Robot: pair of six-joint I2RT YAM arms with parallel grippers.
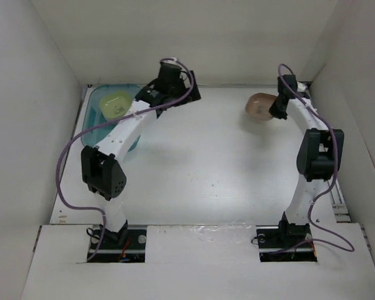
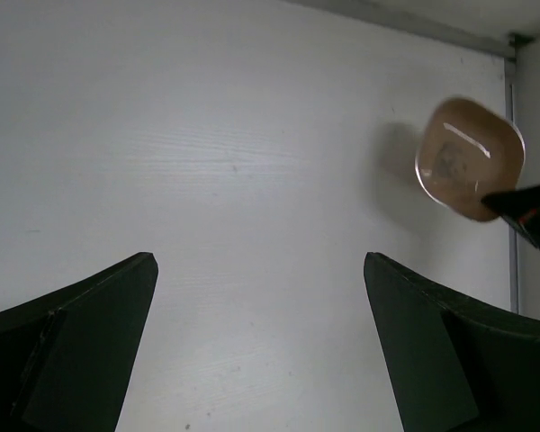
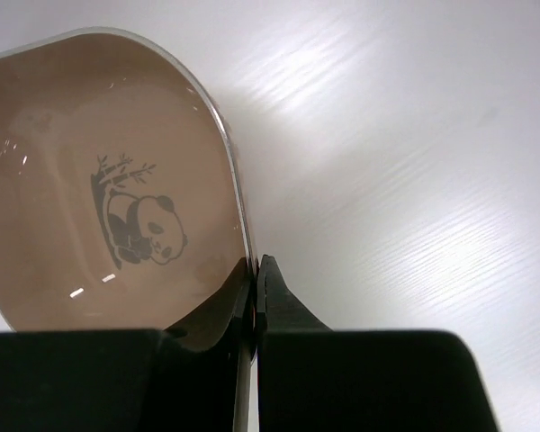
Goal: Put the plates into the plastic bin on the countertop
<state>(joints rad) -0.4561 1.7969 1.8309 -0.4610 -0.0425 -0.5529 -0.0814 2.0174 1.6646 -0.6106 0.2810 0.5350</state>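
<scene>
My right gripper is shut on the rim of a brown plate with a panda print, held tilted above the white countertop at the far right. The same plate shows in the top view and in the left wrist view. My right gripper shows there too. The teal plastic bin stands at the far left with a yellow-green plate on top inside it. My left gripper is open and empty above bare countertop, just right of the bin in the top view.
White walls enclose the countertop on the left, back and right. A metal rail runs along the right edge. The left arm crosses over the bin's near side.
</scene>
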